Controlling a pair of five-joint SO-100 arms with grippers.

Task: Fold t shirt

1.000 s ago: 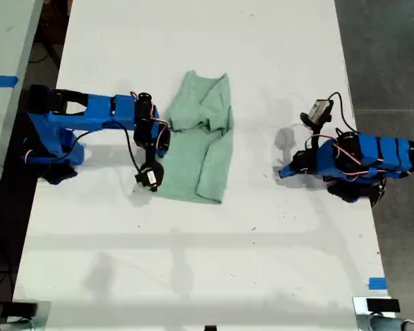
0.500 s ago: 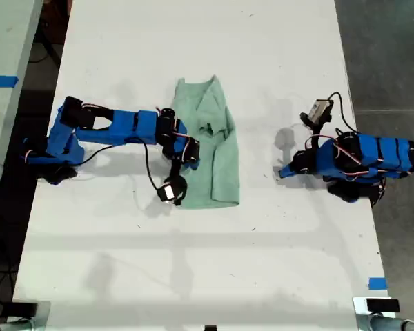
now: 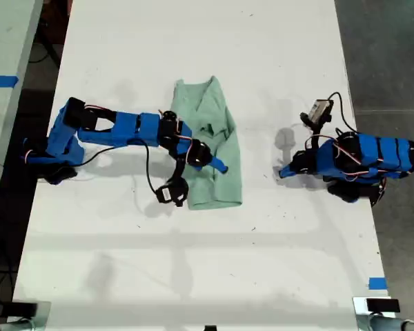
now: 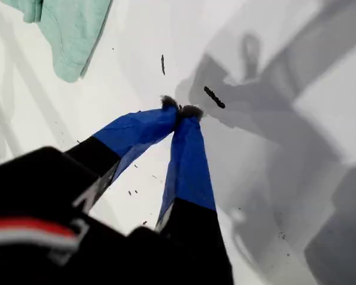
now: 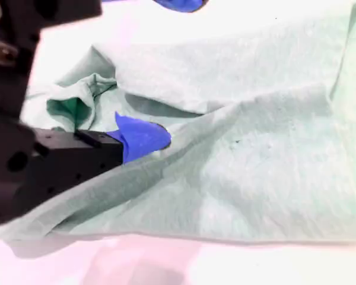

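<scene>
On the desk (image 3: 193,276), mid-way across the exterior view, the t shirt (image 3: 217,162) is lying partly folded. My second gripper (image 5: 143,138) is reaching over it, its fingers apparently apart, likely pressing the cloth flat. My first gripper (image 4: 181,111) is resting with fingers together, leaving bare room around.

T shirt (image 3: 214,148) on table (image 3: 193,276) centre; my second gripper (image 3: 217,164) over it, my first gripper (image 3: 281,172) toward the exterior view's right.

Exterior view looks straight down on the white tabletop (image 3: 193,55); both wrist views sit close, sharing the pale mint-green cloth t-shirt (image 3: 217,148).
</scene>
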